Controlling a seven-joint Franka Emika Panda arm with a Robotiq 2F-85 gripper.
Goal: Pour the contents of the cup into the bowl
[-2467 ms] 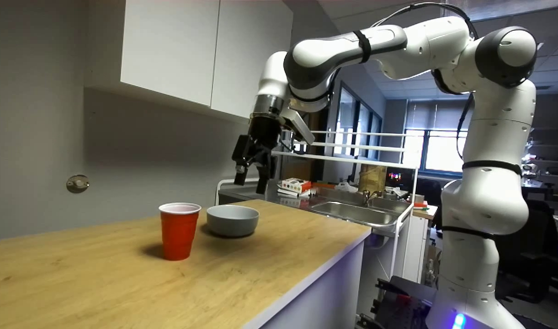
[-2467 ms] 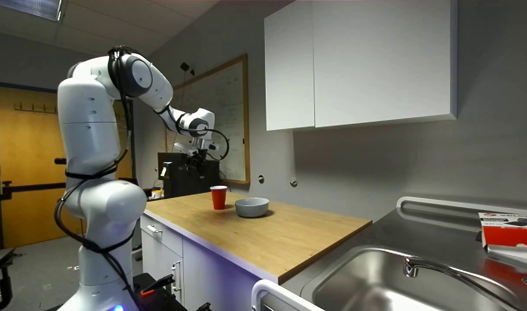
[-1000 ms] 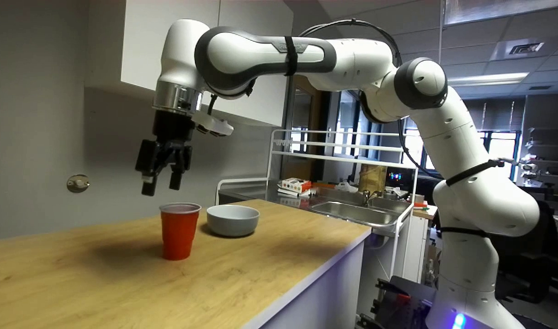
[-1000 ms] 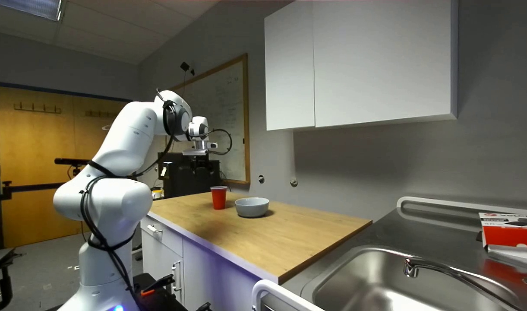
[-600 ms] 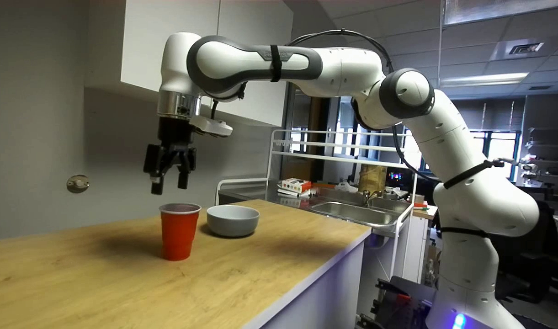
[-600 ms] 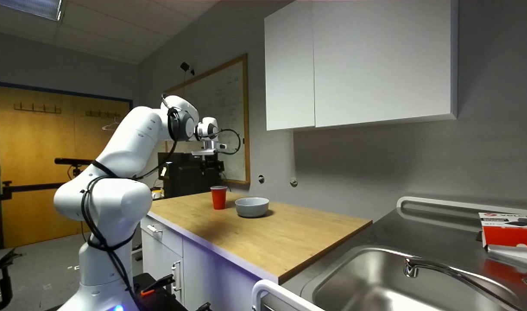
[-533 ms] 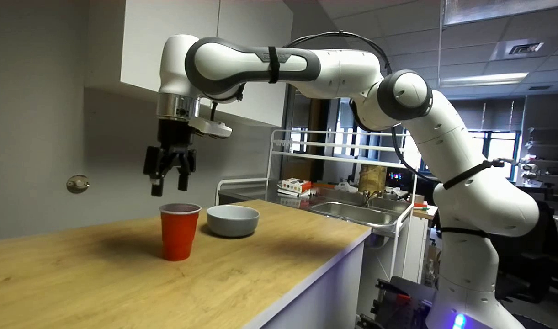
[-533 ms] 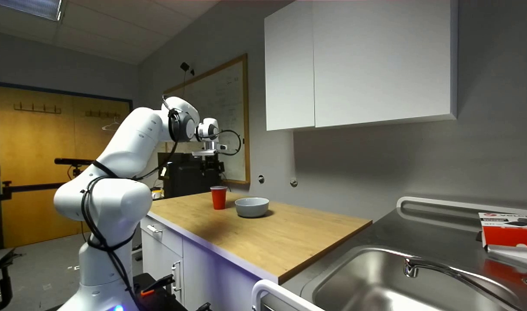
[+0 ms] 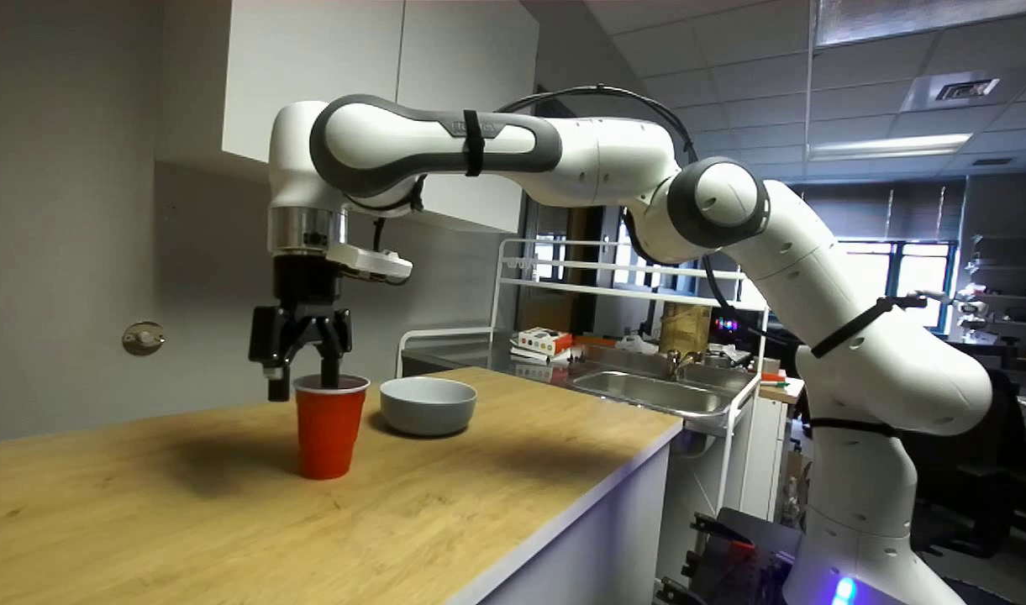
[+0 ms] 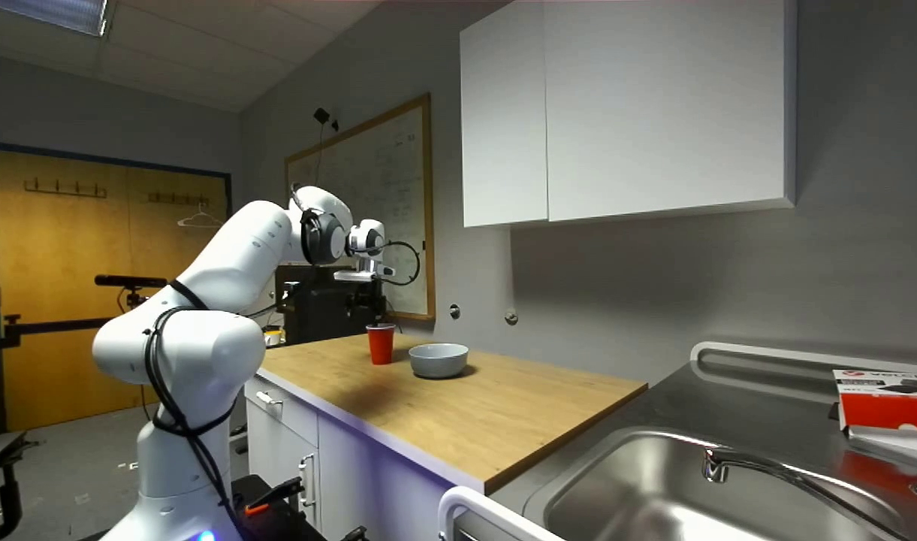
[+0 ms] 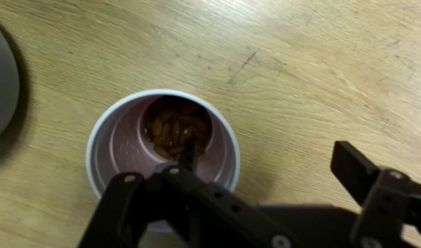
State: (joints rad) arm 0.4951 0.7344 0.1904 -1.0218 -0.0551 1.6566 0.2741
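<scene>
On the wooden worktop (image 9: 428,504), below a gripper (image 9: 304,383) whose fingers (image 11: 353,170) are spread wide, stands the red cup (image 9: 328,433), long axis vertical, mouth up, with one fingertip at that mouth and the other outside it, the grey bowl (image 9: 428,413) just beside, and brown nut-like pieces (image 11: 167,132) lying at the cup's bottom

The countertop (image 9: 395,512) has got a light wood-grain finish and a pale front edge (image 9: 563,521), plus some dark scuffs (image 11: 249,59) you can spot in the wrist view. Sitting on it: a red cup (image 9: 328,437), upright, and a grey bowl (image 9: 428,412) just beside it, also upright, with a strip of bare countertop between the two.
</scene>
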